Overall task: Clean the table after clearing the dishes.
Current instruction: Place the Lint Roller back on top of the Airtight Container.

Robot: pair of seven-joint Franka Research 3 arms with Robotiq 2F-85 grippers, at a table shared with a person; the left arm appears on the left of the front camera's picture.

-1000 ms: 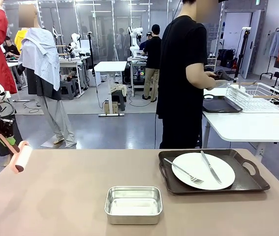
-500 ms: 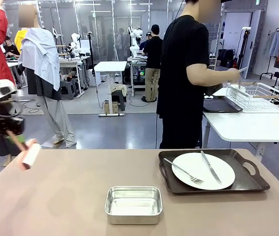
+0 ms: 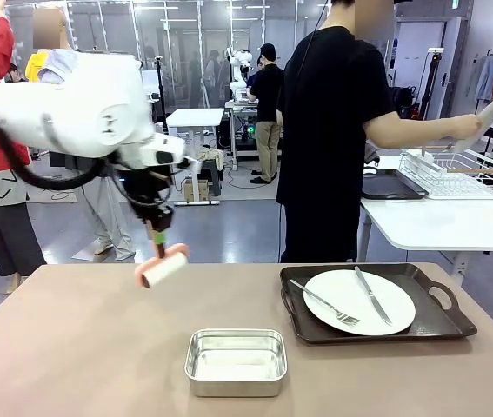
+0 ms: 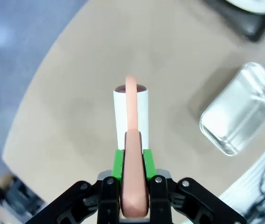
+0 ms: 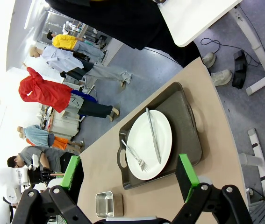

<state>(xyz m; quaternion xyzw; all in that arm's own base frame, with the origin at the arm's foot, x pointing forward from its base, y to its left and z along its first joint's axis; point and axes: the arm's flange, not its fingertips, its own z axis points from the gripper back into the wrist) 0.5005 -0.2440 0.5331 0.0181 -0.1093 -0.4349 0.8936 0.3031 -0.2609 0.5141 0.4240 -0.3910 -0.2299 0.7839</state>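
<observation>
My left gripper [image 3: 154, 228] is shut on the salmon handle of a lint roller [image 3: 163, 266], which hangs just above the far left-middle of the brown table [image 3: 63, 347]. In the left wrist view the green pads [image 4: 118, 162] clamp the handle and the white roller [image 4: 131, 109] points down at the tabletop. A white plate [image 3: 359, 301] with fork [image 3: 323, 302] and knife [image 3: 373, 295] lies on a dark tray [image 3: 442, 327] at the right. My right gripper [image 5: 128, 158] stands open, high up and off to the side of that tray [image 5: 188, 135].
A small steel pan [image 3: 235, 360] sits near the table's front middle. A person in black stands behind the table, holding a white plate [image 3: 489, 117] over a wire rack [image 3: 455, 174] on the white side table [image 3: 437, 226], next to another dark tray [image 3: 389, 185].
My left arm has swung in from the left edge toward the middle, carrying the lint roller. The person's hand has stretched out to the right with a plate over the rack.
</observation>
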